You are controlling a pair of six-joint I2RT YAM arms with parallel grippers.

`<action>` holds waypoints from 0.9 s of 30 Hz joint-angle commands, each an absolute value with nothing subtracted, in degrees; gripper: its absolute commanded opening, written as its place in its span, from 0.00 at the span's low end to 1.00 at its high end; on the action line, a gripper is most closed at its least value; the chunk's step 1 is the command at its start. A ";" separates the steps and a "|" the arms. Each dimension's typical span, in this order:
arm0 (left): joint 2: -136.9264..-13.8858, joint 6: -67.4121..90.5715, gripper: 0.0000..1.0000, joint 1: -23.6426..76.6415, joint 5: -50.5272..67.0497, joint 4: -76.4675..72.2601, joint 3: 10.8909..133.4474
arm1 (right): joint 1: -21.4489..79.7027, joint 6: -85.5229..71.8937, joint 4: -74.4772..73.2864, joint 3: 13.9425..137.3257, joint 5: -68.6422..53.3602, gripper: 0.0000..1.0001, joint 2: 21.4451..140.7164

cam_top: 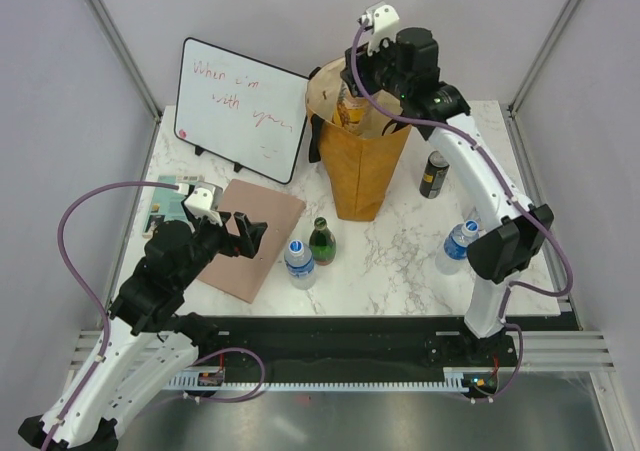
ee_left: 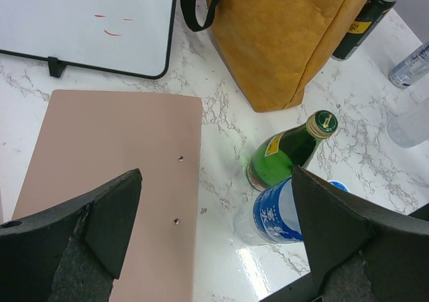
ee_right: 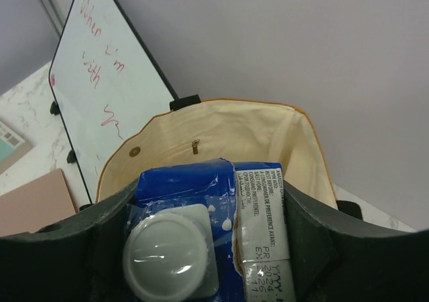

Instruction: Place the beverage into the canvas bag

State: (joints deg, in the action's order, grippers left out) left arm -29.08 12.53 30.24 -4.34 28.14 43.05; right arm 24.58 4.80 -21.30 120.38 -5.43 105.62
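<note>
The canvas bag (cam_top: 365, 176) stands upright at the back of the table, mustard-brown with a cream lining (ee_right: 221, 124) and its mouth wide. My right gripper (ee_right: 211, 211) hangs just over that mouth, shut on the beverage (ee_right: 201, 195), a blue carton with a white round cap and a printed date strip. The carton's lower end points down into the bag. My left gripper (cam_top: 245, 233) hovers high over the table's left side, open with nothing between its fingers (ee_left: 114, 215). In the left wrist view the bag (ee_left: 288, 41) is at the top.
A whiteboard (cam_top: 240, 106) leans left of the bag. A pink board (cam_top: 255, 236) lies under my left gripper. A green glass bottle (cam_top: 321, 241) and a water bottle (cam_top: 299, 263) stand in front of the bag. A black can (cam_top: 434, 174) and another water bottle (cam_top: 458, 246) stand at the right.
</note>
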 commanded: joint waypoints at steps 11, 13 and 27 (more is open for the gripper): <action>-29.00 11.51 0.99 30.32 -3.52 25.93 42.98 | 24.35 12.39 1.39 120.69 -1.50 0.00 109.34; -29.18 11.51 0.99 30.32 -3.60 25.93 42.89 | 24.43 12.66 3.94 119.71 -1.58 0.00 109.95; -29.44 11.51 0.99 30.41 -3.43 25.93 42.98 | 24.35 12.04 13.18 112.15 -0.88 0.00 113.82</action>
State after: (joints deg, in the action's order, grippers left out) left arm -29.26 12.53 30.24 -4.10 28.14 42.98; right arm 24.43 11.77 -6.76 110.19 -1.26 117.97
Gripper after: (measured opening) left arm 0.994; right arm 0.702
